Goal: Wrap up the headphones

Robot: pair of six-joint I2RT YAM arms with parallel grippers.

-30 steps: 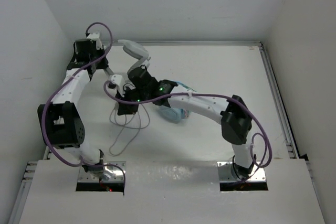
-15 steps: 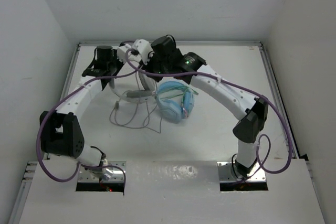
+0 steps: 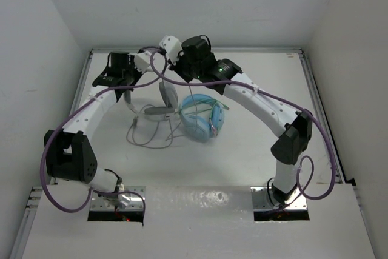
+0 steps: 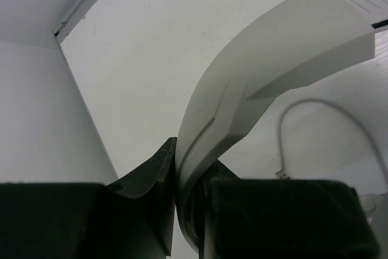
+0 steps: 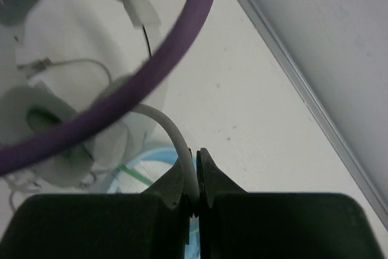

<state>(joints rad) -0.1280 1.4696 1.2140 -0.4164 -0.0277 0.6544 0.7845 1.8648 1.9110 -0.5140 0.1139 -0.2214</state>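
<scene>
At rear, two pincers (image 4: 183, 174) (image 5: 196, 177) seemingly grip one headphones (image 4: 267, 59).

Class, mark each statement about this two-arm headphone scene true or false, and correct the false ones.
1. The left pincer grips the headband. True.
2. The right pincer is open and empty. False: it is shut on the cable.
3. The light blue headphones lie on the table. True.
4. The cable is fully wound up. False: loose loops of it lie on the table.
</scene>
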